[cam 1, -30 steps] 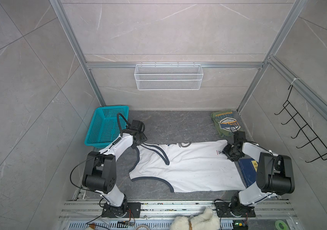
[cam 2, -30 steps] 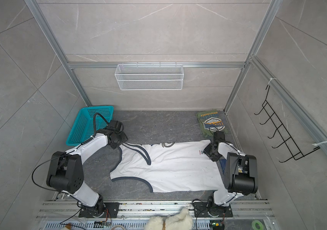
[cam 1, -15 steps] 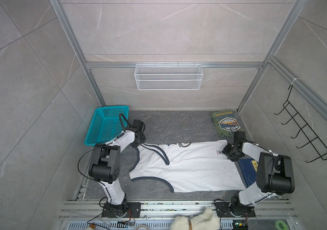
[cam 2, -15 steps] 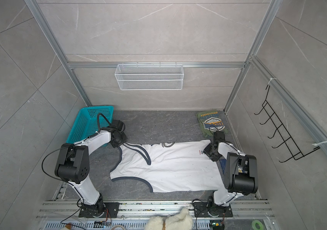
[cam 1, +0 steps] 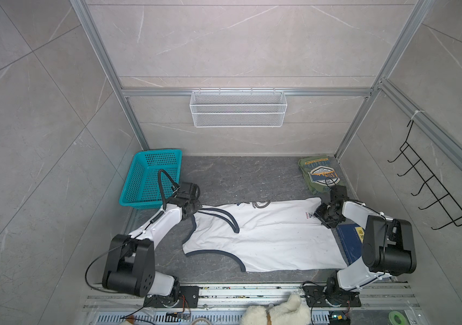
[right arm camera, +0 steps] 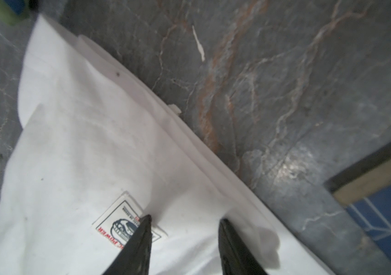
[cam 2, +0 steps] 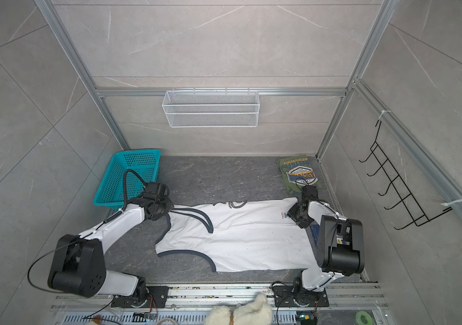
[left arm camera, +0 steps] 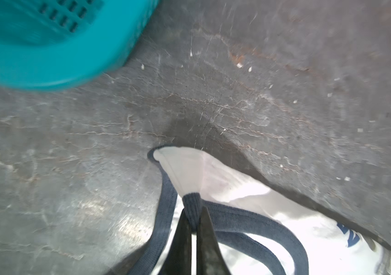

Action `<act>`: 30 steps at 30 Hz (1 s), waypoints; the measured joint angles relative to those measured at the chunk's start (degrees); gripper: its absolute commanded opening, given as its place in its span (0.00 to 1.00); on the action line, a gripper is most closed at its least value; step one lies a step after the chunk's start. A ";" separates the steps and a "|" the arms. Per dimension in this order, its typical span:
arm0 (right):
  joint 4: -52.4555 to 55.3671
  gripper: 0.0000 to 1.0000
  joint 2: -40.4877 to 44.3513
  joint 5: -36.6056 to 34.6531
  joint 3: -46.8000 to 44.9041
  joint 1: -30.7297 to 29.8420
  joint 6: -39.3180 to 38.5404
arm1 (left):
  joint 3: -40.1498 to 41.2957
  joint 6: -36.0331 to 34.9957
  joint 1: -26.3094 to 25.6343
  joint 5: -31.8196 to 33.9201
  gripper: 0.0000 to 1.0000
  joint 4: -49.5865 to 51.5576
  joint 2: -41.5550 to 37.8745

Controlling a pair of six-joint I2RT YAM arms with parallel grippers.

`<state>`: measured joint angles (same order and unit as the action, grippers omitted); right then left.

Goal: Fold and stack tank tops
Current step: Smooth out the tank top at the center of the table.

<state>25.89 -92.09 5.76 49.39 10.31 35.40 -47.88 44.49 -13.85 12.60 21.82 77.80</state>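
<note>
At far left, teal basket [cam 1: 151, 177]. Just beside it, left gripper [left arm camera: 194, 212] clamped tight on the navy shoulder strap [left arm camera: 190, 202] of the white tank top [cam 1: 274, 239], spread flat across mid-floor with 1 long edge folded over. At its hem end, right gripper [right arm camera: 185, 220], jaws apart, tips down on the cloth by a small label [right arm camera: 118, 214]. Behind, olive tank top [cam 1: 319, 176], folded, in the back right corner. Blue board [cam 1: 350, 242] just beside the hem.

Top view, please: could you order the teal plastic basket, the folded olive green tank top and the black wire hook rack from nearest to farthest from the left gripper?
1. Teal plastic basket, right beside the left gripper.
2. Folded olive green tank top, back right corner.
3. Black wire hook rack, right wall.
</note>
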 measured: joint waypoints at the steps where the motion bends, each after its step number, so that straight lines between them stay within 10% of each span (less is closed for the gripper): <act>1: 0.00 0.49 0.00 -0.02 0.00 0.02 0.00 | 1.25 0.02 0.00 0.22 0.00 -0.63 -1.11; 12: 0.00 0.49 0.00 -0.02 0.00 0.13 0.00 | 8.07 1.11 0.00 2.16 0.05 -4.92 1.14; 21: 0.00 0.50 0.07 -0.04 0.00 0.17 0.00 | 4.87 1.95 0.02 3.82 0.40 -3.30 6.21; 30: 0.61 0.57 5.22 2.03 0.00 0.81 1.25 | 3.76 6.12 -5.99 8.76 0.47 2.38 -2.75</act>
<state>26.50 -86.87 7.79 49.39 11.11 36.64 -44.12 50.61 -19.84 21.37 24.21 75.05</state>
